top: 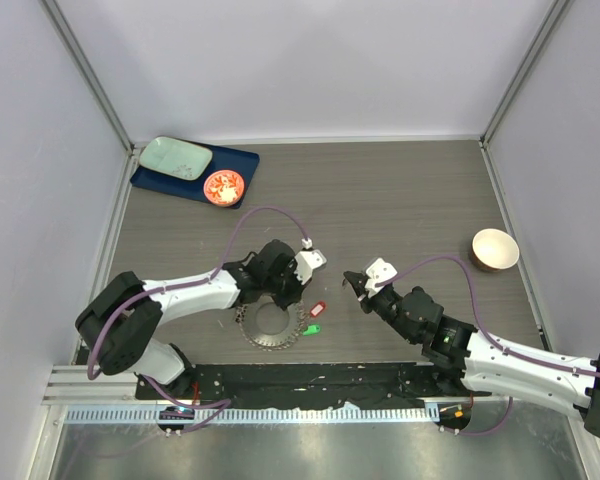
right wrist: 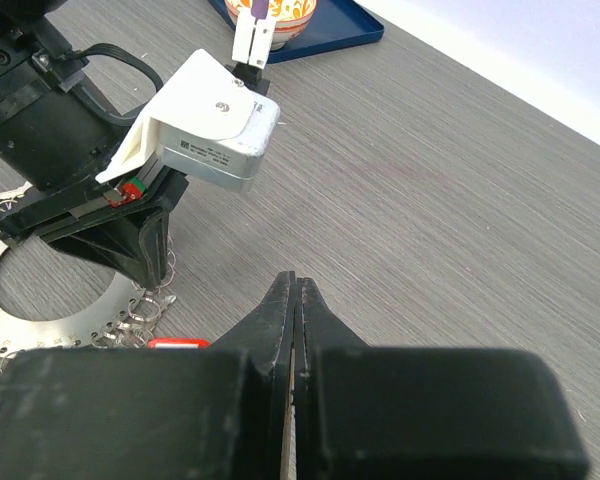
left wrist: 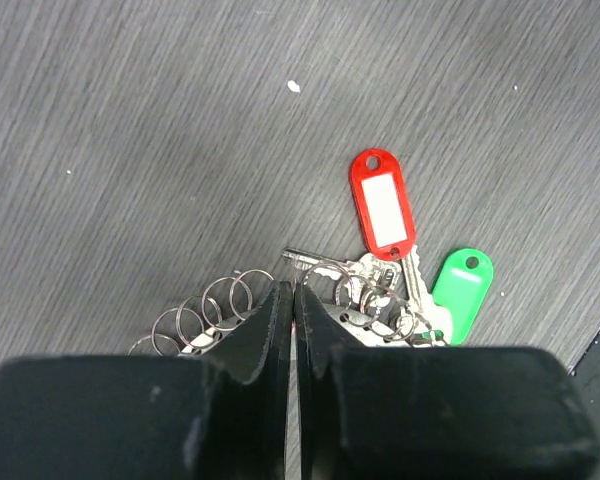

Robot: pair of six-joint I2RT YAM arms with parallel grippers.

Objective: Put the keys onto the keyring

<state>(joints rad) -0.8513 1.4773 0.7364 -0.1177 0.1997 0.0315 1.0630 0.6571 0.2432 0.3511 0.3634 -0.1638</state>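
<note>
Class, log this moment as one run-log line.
left gripper: shut, at keyring edge | right gripper: shut, empty | red key, green key: beside keyring

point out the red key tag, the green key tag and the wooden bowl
red key tag (left wrist: 383,205): left wrist view, on its white label window
green key tag (left wrist: 463,293): left wrist view, on the middle of its plastic body
wooden bowl (top: 494,248): top external view, on its bare inside

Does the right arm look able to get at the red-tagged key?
Probably yes: the red-tagged key lies on open table just beside the right gripper, though the left gripper sits over the keyring, close to that key.
</note>
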